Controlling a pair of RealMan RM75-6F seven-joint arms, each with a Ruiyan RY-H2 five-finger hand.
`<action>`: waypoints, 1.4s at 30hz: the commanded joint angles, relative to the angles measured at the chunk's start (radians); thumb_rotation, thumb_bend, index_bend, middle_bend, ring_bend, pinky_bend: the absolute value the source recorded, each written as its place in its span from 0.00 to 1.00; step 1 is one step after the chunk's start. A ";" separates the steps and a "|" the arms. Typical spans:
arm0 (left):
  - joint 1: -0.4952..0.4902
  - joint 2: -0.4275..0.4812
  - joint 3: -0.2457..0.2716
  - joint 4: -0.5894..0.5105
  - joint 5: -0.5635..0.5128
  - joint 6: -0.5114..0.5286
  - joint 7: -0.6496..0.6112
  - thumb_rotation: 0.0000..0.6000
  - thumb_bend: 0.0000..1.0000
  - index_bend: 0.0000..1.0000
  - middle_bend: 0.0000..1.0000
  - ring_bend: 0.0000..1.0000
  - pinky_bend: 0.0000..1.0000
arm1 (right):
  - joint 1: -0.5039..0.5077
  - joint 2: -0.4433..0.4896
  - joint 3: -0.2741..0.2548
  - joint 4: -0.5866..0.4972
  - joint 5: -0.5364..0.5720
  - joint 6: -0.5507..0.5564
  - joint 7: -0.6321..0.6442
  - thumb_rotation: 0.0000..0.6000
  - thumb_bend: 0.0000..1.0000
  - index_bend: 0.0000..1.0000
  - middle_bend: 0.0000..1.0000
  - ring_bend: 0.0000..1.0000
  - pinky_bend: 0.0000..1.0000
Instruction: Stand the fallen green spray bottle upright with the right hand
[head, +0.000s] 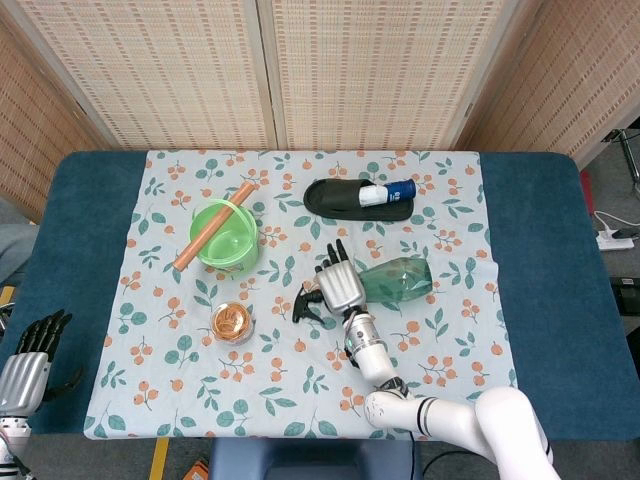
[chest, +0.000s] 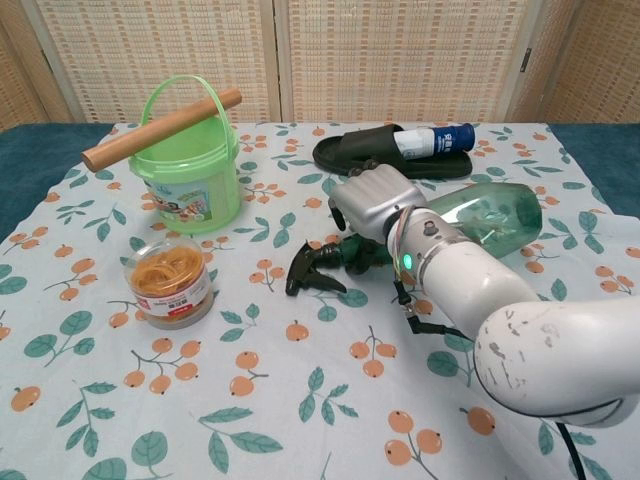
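Observation:
The green spray bottle (head: 396, 277) (chest: 483, 215) lies on its side on the floral cloth, its black nozzle (head: 304, 305) (chest: 311, 271) pointing left. My right hand (head: 338, 285) (chest: 372, 204) sits over the bottle's neck just behind the nozzle, with fingers curled down around it on both sides. In the chest view the bottle's base end rests on the cloth. My left hand (head: 28, 364) hangs low over the table's left front corner, fingers apart and holding nothing.
A green bucket (head: 224, 240) (chest: 190, 185) with a wooden stick (head: 213, 226) (chest: 160, 130) across its rim stands to the left. A jar of rubber bands (head: 232, 323) (chest: 168, 278) sits in front of it. Behind the bottle lies a black slipper (head: 345, 199) (chest: 350, 152) holding a white and blue bottle (head: 388, 191) (chest: 433, 140).

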 joint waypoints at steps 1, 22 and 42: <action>0.000 0.000 0.000 0.001 0.000 0.000 -0.001 1.00 0.29 0.00 0.00 0.00 0.00 | 0.003 -0.011 -0.006 0.021 -0.012 -0.005 0.014 1.00 0.00 0.46 0.39 0.09 0.00; -0.001 -0.001 0.001 0.003 0.000 -0.002 -0.008 1.00 0.29 0.00 0.00 0.00 0.00 | -0.002 -0.033 -0.021 0.069 -0.064 0.014 0.035 1.00 0.08 0.73 0.57 0.25 0.00; 0.000 -0.002 0.002 0.006 -0.002 -0.008 -0.021 1.00 0.29 0.00 0.00 0.00 0.00 | -0.021 -0.010 -0.025 0.074 -0.154 0.024 0.134 1.00 0.13 0.85 0.66 0.32 0.05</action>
